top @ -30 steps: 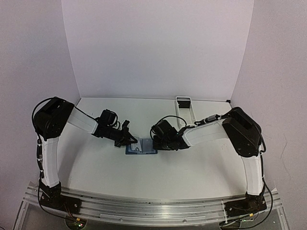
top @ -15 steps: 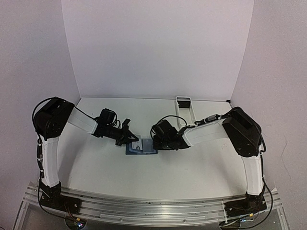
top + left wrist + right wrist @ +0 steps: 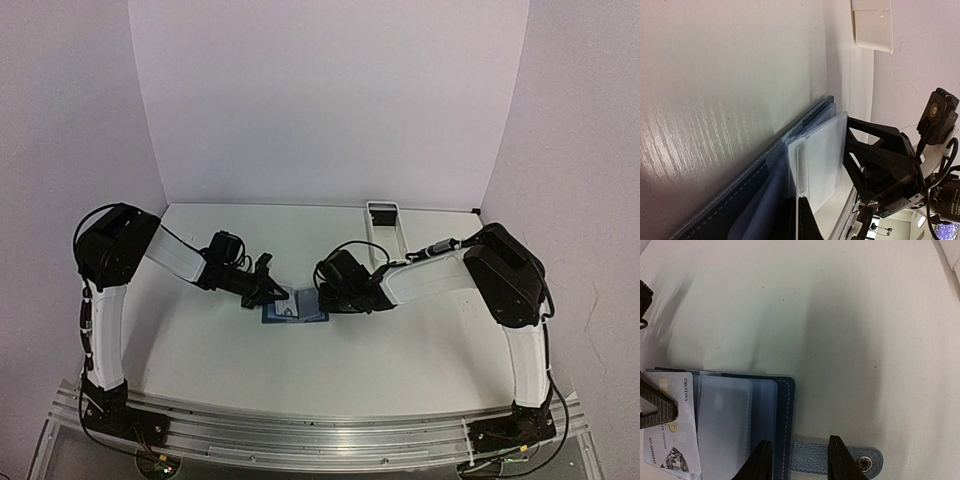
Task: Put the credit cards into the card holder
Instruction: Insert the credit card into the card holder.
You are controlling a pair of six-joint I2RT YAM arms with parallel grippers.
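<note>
credit card (image 3: 671,440): thin, stiff, light and probably kinda slick, so it's best pinched by a short edge. It's at the left end of the open card holder (image 3: 785,405), over the clear sleeves (image 3: 725,420)
card holder: floppy, looks like it'd slide or fold shut unless pinned
left gripper (image 3: 796,220): clamped on the card's edge
right gripper (image 3: 800,460): fingers apart, straddling the strap (image 3: 812,463)
in a pocket yet?: can't tell

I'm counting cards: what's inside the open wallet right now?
A printed card lies over the wallet and its clear sleeves, pinched by the left hand. The visible sleeves look empty; whatever is under the card is covered.
</note>
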